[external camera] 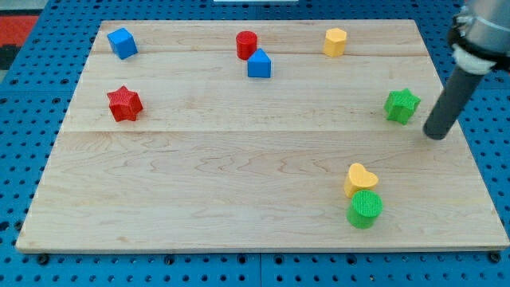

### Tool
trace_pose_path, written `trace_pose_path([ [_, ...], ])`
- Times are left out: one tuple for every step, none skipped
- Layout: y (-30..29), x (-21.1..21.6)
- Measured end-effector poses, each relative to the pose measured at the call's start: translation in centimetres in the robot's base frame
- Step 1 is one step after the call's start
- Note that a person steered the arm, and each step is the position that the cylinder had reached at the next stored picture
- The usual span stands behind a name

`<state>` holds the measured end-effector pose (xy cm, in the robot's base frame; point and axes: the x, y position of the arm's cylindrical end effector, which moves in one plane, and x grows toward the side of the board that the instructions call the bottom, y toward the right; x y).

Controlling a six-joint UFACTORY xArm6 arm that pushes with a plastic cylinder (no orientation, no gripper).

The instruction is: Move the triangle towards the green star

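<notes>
The blue triangle block (259, 64) sits near the view's top centre, just below and right of a red cylinder (246, 45). The green star (402, 104) lies near the board's right edge. My tip (435, 135) is at the right edge, just right of and slightly below the green star, a small gap apart from it. The tip is far to the right of the blue triangle and touches no block.
A blue cube (122, 43) is at the top left, a red star (124, 104) at the left, a yellow hexagon (335, 41) at the top right. A yellow heart (360, 178) touches a green cylinder (365, 209) at the bottom right. The wooden board (239, 175) lies on blue pegboard.
</notes>
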<state>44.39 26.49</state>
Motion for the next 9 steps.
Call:
trace_pose_path([
  [-0.8,-1.6],
  [-6.3,-1.6],
  [-7.8,-1.6],
  [-3.7,0.7],
  [0.1,5.2],
  [-4.5,5.3],
  [-15.8,1.0],
  [-25.3,-4.1],
  [-32.6,-8.5],
])
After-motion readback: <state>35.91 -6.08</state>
